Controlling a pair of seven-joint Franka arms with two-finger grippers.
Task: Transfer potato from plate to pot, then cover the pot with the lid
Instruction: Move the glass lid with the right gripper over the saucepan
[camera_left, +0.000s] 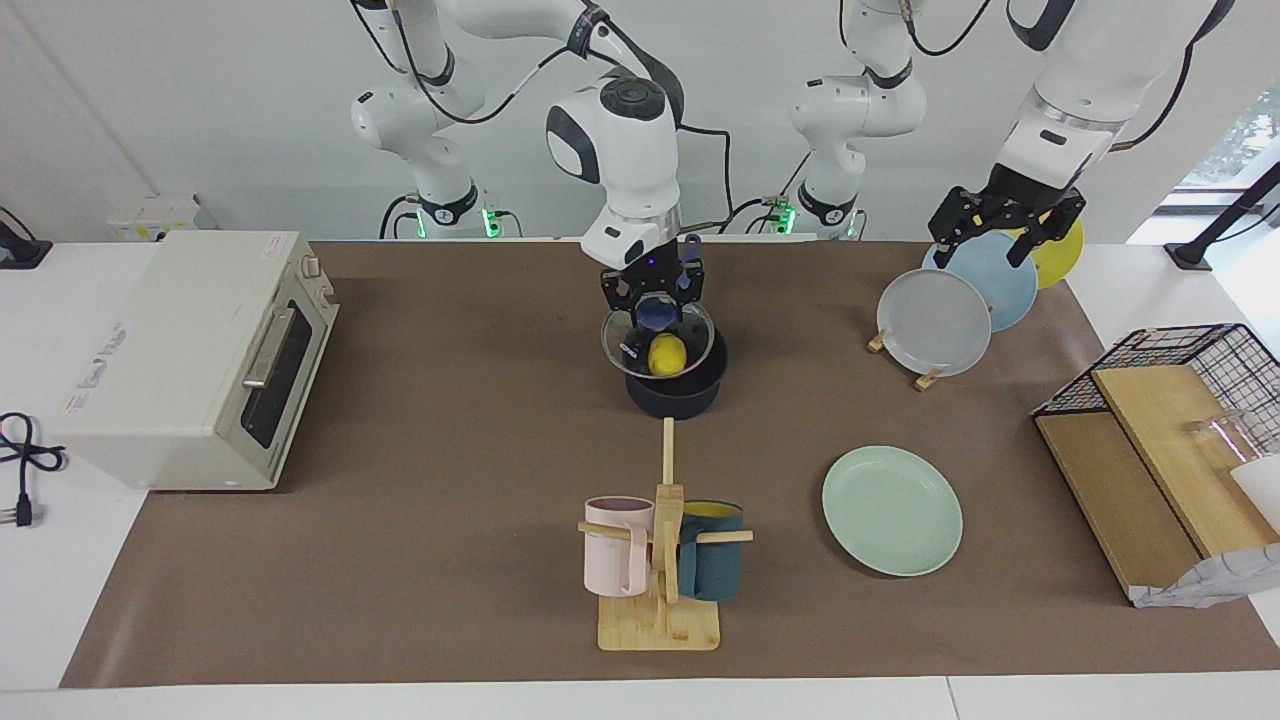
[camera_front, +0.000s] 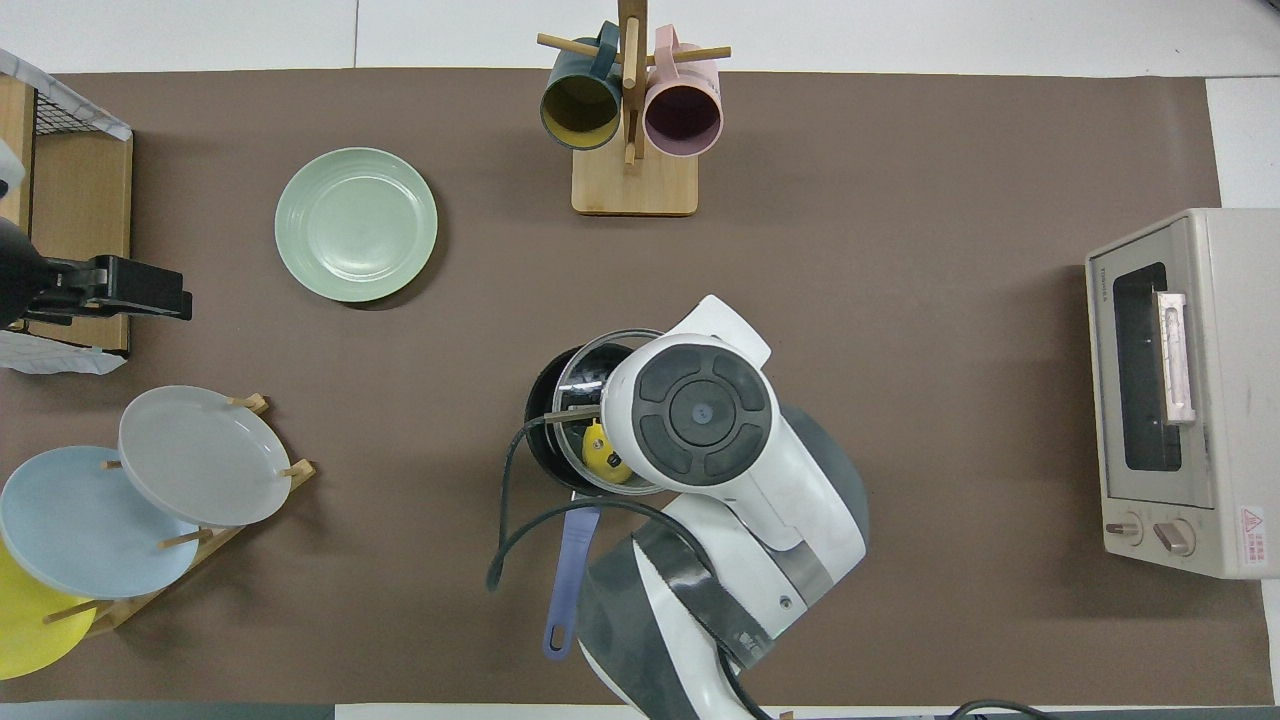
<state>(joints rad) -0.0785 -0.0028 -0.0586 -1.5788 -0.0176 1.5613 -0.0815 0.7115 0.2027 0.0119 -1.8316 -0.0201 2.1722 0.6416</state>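
Glass lid (camera_left: 658, 342) in right gripper (camera_left: 652, 300).

Potato (camera_left: 667, 355) in pot (camera_left: 676, 392), lid (camera_left: 657, 342) just above; plate (camera_left: 892, 510) toward left arm's end, farther from robots.

my right gripper (camera_left: 657, 296) holds the lid (camera_left: 657, 345) over the pot (camera_left: 676, 392), so the pot's mouth is blocked from above. the mug rack (camera_left: 660, 560) stands farther out, its long peg pointing at the pot. open counter (camera_left: 450, 480) lies between the pot and the toaster oven (camera_left: 190, 355). the plate rack (camera_left: 950, 310) stands near my left gripper (camera_left: 1005, 225), whose fingers are spread.
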